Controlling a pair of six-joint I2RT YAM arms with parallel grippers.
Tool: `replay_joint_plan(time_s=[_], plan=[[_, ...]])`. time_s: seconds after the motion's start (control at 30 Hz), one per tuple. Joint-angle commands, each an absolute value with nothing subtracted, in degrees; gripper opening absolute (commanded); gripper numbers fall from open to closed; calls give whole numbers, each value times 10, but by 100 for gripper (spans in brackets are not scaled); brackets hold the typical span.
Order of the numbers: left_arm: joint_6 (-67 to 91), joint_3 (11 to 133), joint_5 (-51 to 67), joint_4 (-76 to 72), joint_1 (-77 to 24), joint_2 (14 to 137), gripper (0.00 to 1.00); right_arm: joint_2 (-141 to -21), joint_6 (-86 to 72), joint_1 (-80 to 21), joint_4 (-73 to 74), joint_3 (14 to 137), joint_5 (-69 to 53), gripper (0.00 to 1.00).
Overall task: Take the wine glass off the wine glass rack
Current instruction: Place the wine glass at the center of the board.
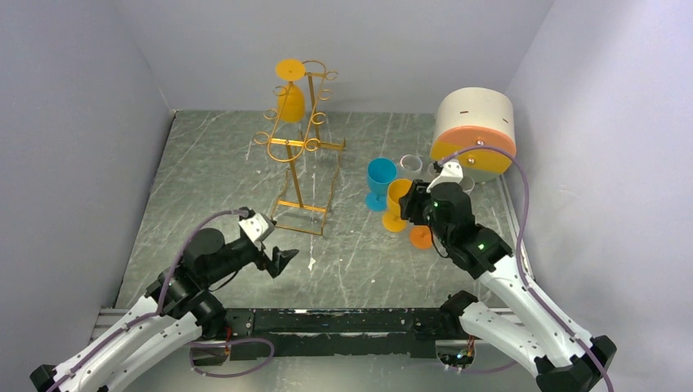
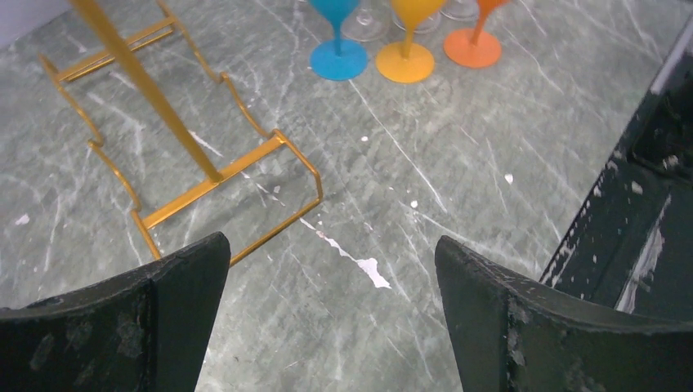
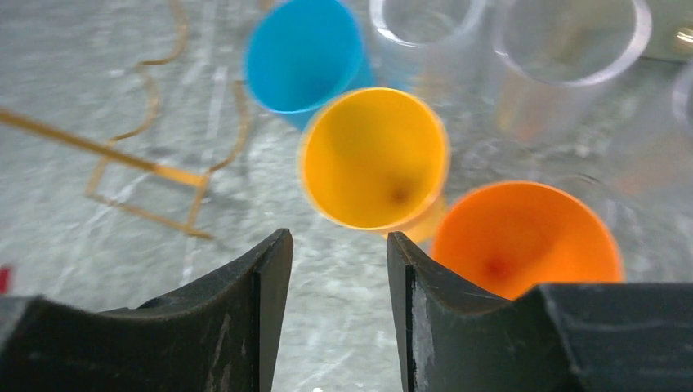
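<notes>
The gold wire wine glass rack (image 1: 302, 147) stands at the back middle of the table. A yellow wine glass (image 1: 290, 98) hangs upside down from its top hooks. My left gripper (image 1: 286, 263) is open and empty, well above the table just in front of the rack's base (image 2: 221, 171). My right gripper (image 1: 413, 204) is open and empty, hovering over a group of glasses to the right of the rack. In the right wrist view its jaws (image 3: 339, 245) stand apart with only table between them; the rack base (image 3: 147, 171) shows at the left.
A blue glass (image 1: 380, 181), a yellow glass (image 1: 398, 204) and an orange glass (image 1: 421, 237) stand upright right of the rack, with clear glasses (image 1: 411, 164) behind them. A white drum with an orange face (image 1: 474, 135) lies at the back right. Grey walls enclose the table.
</notes>
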State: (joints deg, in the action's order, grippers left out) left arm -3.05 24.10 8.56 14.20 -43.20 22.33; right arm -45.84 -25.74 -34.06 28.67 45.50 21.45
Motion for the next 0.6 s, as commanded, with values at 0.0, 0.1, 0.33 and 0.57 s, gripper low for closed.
replay_joint_plan(time_s=[0.0, 0.1, 0.33, 0.57], plan=[[78, 273, -27, 128, -427, 231, 99, -424, -239, -338, 192, 430, 66, 52], [153, 319, -141, 188, -425, 283, 99, -413, -253, -339, 148, 407, 15, 54], [248, 383, -171, 243, -385, 405, 99, -443, -293, -338, 99, 401, -82, 57], [361, 354, -208, 192, -314, 424, 99, -459, -290, -338, 110, 408, -87, 59]])
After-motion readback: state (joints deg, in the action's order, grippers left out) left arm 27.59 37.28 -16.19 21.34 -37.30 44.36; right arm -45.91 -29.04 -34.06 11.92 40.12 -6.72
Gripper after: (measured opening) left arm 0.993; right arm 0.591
